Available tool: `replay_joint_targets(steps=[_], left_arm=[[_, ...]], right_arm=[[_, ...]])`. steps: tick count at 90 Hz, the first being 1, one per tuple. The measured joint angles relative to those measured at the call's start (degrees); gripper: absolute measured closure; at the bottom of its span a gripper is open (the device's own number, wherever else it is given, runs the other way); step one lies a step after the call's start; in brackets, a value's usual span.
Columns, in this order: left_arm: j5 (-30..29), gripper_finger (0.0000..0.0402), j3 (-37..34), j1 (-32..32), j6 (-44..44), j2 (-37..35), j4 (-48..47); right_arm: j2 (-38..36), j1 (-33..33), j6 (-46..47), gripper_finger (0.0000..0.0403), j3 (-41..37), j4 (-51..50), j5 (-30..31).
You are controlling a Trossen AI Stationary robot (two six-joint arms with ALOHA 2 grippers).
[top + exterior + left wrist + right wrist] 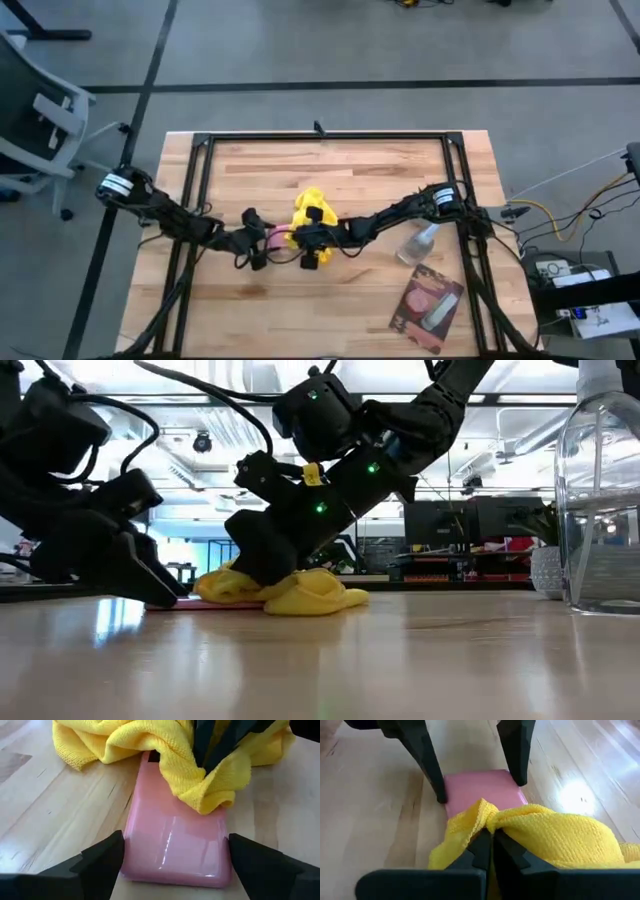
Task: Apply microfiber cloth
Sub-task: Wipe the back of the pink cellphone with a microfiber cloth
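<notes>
1. Where the two arms meet at mid-table, the microfiber cloth [309, 212] lies bunched on the wooden table [350, 170], one edge draped over a flat pink object [175, 845].
2. Right gripper [491, 851]: fingers clenched on a fold of the cloth, pressing it onto the pink object.
3. Left gripper [172, 862]: fingers spread, one on each side of the pink object, touching its edges.
4. Clear spray bottle [420, 243] and a pink-and-dark packet [430, 305] lie toward the right side.
</notes>
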Motion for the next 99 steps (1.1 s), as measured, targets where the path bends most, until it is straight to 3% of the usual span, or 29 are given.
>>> replay_joint_targets(steps=[33, 58, 75, 99], left_arm=[[1.9, 0.0008, -0.1, 0.2, 0.2, 0.8, 0.6], [1.8, 0.0019, -0.1, 0.1, 0.7, 1.9, 1.2], [1.8, 0.0089, -0.1, 0.1, 1.6, 1.9, 1.2], [2.3, 0.0089, -1.0, 0.1, 0.9, 1.9, 1.7]], right_arm=[[0.2, -0.9, -0.6, 0.0403, 1.3, 1.1, -2.9], [9.4, -3.4, -0.6, 0.0403, 9.9, 7.9, -3.9], [16.0, -3.4, -1.1, 0.0403, 18.7, 8.4, -4.3], [16.8, -4.3, -1.2, 0.0403, 22.2, 2.1, -5.1]])
